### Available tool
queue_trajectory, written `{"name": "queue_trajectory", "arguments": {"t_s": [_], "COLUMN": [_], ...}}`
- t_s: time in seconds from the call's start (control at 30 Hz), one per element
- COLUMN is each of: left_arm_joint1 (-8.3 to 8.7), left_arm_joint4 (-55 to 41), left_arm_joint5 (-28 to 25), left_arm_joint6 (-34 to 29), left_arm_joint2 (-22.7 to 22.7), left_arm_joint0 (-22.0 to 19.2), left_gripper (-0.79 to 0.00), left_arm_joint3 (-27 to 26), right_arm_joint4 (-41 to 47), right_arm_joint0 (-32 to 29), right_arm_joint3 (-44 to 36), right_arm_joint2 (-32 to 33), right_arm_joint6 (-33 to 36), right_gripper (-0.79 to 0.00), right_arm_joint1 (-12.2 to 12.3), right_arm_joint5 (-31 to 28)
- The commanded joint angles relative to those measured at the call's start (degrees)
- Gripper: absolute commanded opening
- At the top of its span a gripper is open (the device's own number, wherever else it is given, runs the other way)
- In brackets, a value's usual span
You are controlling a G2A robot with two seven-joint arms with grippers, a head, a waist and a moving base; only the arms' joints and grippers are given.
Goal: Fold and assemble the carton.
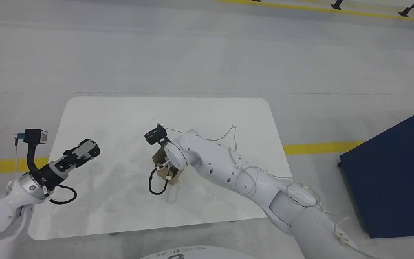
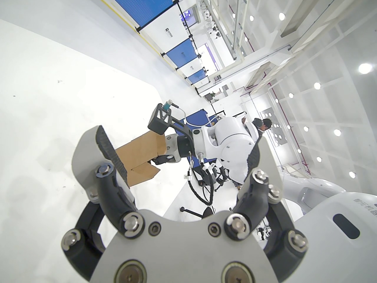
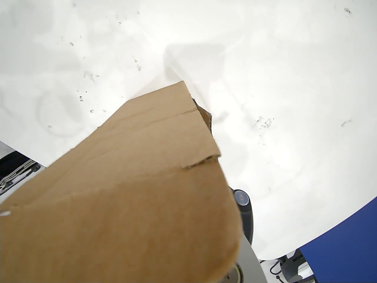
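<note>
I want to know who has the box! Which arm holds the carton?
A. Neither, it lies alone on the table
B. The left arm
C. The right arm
C: in the left wrist view the right gripper is clamped on the carton, while the left gripper is open and holds nothing, off to the side.
</note>
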Motion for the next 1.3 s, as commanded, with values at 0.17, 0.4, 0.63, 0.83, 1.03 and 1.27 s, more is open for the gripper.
{"name": "queue_trajectory", "arguments": {"t_s": [0.17, 0.4, 0.63, 0.83, 1.03, 1.27], "left_arm_joint1": [0.0, 0.0, 0.0, 0.0, 0.0, 0.0], "left_arm_joint4": [0.0, 0.0, 0.0, 0.0, 0.0, 0.0], "left_arm_joint5": [0.0, 0.0, 0.0, 0.0, 0.0, 0.0], "left_arm_joint6": [0.0, 0.0, 0.0, 0.0, 0.0, 0.0], "left_arm_joint2": [0.0, 0.0, 0.0, 0.0, 0.0, 0.0], "left_arm_joint0": [0.0, 0.0, 0.0, 0.0, 0.0, 0.0], "left_gripper": [0.0, 0.0, 0.0, 0.0, 0.0, 0.0], "left_arm_joint3": [0.0, 0.0, 0.0, 0.0, 0.0, 0.0], "right_arm_joint4": [-0.87, -1.1, 0.23, 3.72, 3.92, 3.72], "right_arm_joint0": [-0.37, 0.66, 1.45, -0.22, -1.62, -1.54], "right_arm_joint3": [0.35, 3.87, 5.58, 4.65, 4.75, 7.77], "right_arm_joint2": [0.44, -0.96, -0.99, 2.51, 5.0, 4.62], "right_arm_joint6": [1.0, 0.93, 0.32, -2.51, -3.44, -5.57], "right_gripper": [-0.785, -0.785, -0.785, -0.785, -0.785, -0.785], "right_arm_joint1": [-0.63, -2.38, -3.83, -3.76, -3.61, -4.56], "right_arm_joint5": [2.08, 2.5, 2.16, 2.52, 6.87, 9.0]}}
